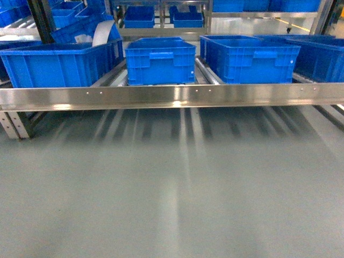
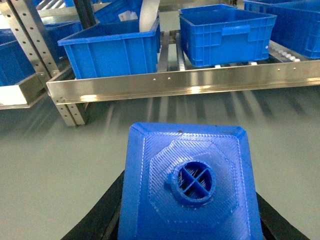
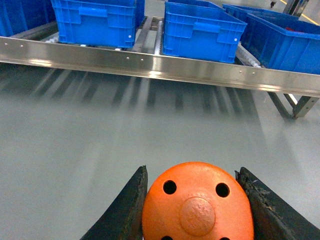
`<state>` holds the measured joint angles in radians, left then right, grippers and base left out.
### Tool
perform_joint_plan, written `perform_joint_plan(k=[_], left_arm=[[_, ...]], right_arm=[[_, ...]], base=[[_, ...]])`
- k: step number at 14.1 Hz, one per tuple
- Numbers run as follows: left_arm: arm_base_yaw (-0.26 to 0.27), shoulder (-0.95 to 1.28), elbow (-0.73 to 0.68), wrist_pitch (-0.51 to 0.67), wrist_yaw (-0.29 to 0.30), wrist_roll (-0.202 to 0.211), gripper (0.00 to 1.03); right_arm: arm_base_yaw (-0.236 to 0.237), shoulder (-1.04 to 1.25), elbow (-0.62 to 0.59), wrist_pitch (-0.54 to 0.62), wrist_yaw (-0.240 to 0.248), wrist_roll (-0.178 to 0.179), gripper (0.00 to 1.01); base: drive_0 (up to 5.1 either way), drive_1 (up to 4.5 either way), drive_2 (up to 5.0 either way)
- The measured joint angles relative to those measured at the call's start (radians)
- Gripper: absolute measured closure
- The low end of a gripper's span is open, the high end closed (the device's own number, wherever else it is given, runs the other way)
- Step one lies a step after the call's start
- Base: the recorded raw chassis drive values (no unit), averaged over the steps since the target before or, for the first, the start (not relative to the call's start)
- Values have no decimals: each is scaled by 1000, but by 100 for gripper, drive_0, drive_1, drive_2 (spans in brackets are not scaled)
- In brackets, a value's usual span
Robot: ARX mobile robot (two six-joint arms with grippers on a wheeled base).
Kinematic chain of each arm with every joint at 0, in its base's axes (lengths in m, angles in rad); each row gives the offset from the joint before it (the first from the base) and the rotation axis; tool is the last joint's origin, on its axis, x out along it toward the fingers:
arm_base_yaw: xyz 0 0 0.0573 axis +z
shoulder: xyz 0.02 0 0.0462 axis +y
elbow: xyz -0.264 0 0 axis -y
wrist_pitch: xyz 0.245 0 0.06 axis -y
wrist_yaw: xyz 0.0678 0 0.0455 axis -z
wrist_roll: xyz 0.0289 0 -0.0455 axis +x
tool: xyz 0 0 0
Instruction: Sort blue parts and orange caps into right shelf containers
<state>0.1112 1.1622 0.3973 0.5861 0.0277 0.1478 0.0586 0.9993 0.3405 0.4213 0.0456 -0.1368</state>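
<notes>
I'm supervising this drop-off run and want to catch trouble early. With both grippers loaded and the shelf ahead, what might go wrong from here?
1. The steel front rail stands before the crates; a low approach might knock the blue part or the orange cap against it.
2. Several crates look alike, so each piece might land in the wrong one.
3. Gaps between crates expose rollers; a piece released off-centre could fall through.

Shelf: we see a steel rack spanning the frame's upper part.
On it: four blue crates side by side.
Floor: grey, filling the lower frame.
</notes>
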Motion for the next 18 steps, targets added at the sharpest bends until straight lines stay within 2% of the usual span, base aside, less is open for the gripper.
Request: perform_joint_plan(k=[9, 18], left_arm=[[0, 1, 0, -2, 0, 0, 59], [1, 0, 0, 0, 0, 0, 59]], right_arm=[[0, 0, 0, -1, 0, 0, 57], [0, 0, 0, 1, -1, 0, 57]], base=[[0, 22, -23], [315, 148, -504]])
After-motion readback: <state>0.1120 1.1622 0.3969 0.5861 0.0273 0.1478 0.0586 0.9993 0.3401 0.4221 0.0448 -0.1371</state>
